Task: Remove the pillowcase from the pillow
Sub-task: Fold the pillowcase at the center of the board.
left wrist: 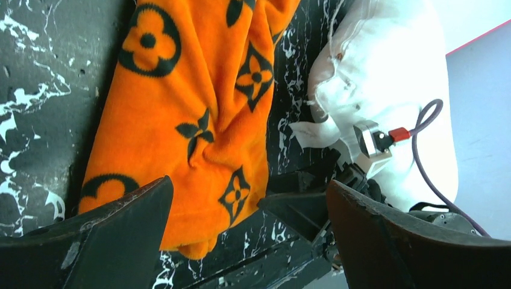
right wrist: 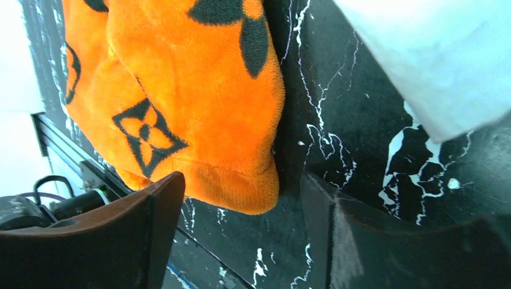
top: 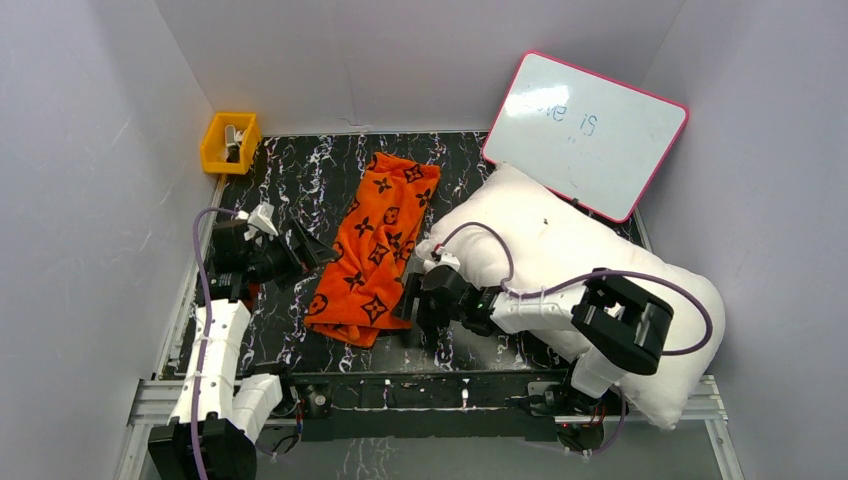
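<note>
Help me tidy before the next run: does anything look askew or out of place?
The pillow hangs past the near right corner of the table, under the right arm. The pillowcase lies rumpled and diagonal on the table. Nothing looks spilled or damaged.

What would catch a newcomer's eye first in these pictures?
The bright orange pillowcase with black motifs stands out, lying flat in the middle of the dark marbled table. Right beside it, the big bare white pillow fills the right side, with a pink-framed whiteboard propped behind it. The left fingers and right fingers stand open and empty on either side of the pillowcase.
</note>
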Robot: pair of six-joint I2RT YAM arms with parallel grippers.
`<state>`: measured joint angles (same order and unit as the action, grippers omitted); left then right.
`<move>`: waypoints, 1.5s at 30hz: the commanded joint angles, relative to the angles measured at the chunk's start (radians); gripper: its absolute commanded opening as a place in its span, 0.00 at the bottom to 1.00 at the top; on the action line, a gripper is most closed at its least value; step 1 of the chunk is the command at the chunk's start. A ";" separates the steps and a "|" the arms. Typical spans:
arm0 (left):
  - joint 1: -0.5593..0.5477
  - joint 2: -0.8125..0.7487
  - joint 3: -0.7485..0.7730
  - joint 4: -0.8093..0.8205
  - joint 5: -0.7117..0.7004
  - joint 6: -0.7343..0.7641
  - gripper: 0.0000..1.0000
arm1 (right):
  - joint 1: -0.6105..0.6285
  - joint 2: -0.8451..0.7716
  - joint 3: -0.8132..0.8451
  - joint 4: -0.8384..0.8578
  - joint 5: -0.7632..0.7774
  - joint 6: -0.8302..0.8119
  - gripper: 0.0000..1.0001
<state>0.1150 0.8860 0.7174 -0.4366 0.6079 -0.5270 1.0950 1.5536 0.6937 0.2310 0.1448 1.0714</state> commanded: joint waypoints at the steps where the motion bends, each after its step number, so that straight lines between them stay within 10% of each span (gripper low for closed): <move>1: 0.000 -0.032 0.007 -0.111 0.030 0.035 0.98 | 0.008 0.025 -0.031 0.087 -0.004 0.069 0.76; 15: 0.000 -0.024 0.038 -0.136 0.020 0.066 0.98 | 0.070 0.120 0.012 0.151 -0.005 0.097 0.53; 25: -0.008 -0.044 0.043 -0.133 0.145 0.133 0.98 | 0.074 0.059 0.109 0.071 0.020 -0.004 0.00; 45: -0.141 -0.104 0.181 -0.117 0.485 0.309 0.92 | 0.037 0.219 0.821 -0.201 -0.039 -0.271 0.00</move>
<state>0.0246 0.8089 0.8566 -0.5491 0.8883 -0.2420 1.1580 1.7191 1.3991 0.0025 0.1314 0.8520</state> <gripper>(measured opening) 0.919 0.031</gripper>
